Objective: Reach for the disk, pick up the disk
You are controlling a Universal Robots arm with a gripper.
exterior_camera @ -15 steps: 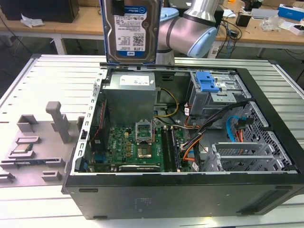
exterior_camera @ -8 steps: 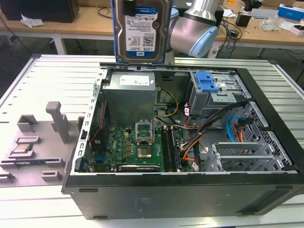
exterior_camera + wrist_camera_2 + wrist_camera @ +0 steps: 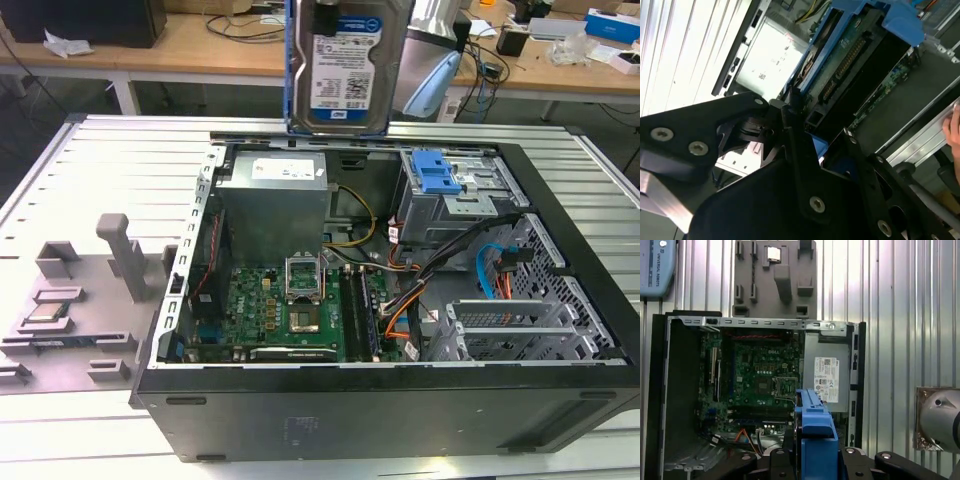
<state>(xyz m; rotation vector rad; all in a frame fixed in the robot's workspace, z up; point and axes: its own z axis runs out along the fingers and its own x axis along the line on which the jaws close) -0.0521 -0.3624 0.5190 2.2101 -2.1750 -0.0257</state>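
Closest to us in the first wrist view sat the gripper, its black jaws clamped on either side of the disk, whose bright blue caddy edge ran up between them. In the second wrist view we saw the same disk from its underside, circuit board and connector showing inside the blue frame.

From the exterior view, we found the disk held upright in the air at the top of the scene, its white-and-blue label facing the camera, well clear of the open computer case and above its far wall. Below it lay the power supply, and nearer us the green motherboard. A small blue latch sat on the drive bay towards the exterior view's right.

Beside the case, on the exterior view's left, a grey fixture rested on the slatted metal table, with a square processor chip seated in it.
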